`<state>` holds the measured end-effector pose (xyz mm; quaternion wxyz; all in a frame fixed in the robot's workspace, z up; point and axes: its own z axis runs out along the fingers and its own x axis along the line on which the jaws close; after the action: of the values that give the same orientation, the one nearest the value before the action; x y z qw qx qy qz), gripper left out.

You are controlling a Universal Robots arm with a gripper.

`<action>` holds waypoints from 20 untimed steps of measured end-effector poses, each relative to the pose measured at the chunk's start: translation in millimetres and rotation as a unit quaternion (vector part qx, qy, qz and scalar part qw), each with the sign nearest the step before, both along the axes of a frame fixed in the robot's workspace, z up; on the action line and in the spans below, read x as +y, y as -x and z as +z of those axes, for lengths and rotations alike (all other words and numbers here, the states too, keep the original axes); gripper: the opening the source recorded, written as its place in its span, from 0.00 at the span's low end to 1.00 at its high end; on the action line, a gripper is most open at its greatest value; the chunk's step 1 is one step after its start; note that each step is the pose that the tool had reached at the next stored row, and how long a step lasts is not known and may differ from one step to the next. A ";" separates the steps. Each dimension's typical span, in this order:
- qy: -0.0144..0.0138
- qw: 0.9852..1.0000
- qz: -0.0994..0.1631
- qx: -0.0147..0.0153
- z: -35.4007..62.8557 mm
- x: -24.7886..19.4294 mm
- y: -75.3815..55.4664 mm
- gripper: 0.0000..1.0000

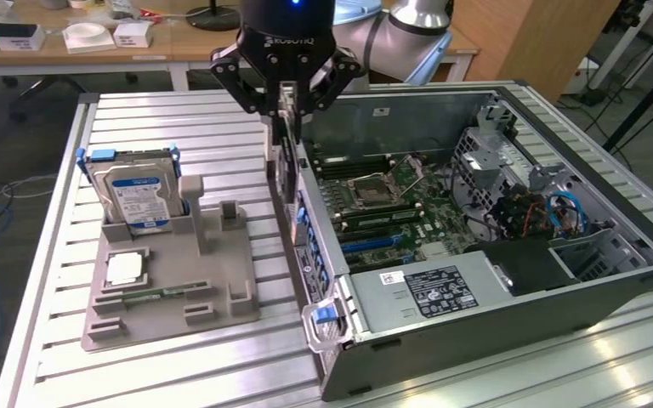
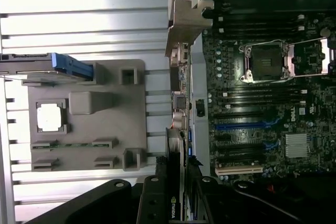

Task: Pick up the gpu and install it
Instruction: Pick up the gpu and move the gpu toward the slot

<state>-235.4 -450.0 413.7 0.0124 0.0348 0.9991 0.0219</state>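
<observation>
Pincer [image 1: 286, 104] pinching gpu [image 1: 286, 161]; card hangs upright, edge-on, at the open case's [image 1: 474, 340] wall beside the motherboard [image 1: 406, 204]. Grey holder [image 1: 156, 297] on counter [image 1: 31, 340] holds hard drive [image 1: 136, 197].

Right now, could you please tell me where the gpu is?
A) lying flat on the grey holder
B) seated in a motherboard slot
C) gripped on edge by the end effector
C: the end effector is shut on the gpu, which hangs on edge beside the open computer case.
</observation>
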 end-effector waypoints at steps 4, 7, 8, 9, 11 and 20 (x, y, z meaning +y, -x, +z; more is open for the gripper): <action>0.000 1.000 0.000 0.000 0.0 0.0 -2.9 0.26; 0.000 1.000 0.000 0.000 0.0 0.0 -4.7 0.26; 0.000 1.000 0.001 0.000 0.0 0.0 -5.4 0.26; 0.000 1.000 0.001 0.000 0.0 0.0 -6.1 0.26; 0.000 1.000 0.001 0.000 0.0 0.0 -7.4 0.26; 0.000 1.000 0.001 0.000 0.0 0.0 -12.7 0.26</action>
<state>-222.6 -450.0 413.7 0.0124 0.0334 0.9991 0.0219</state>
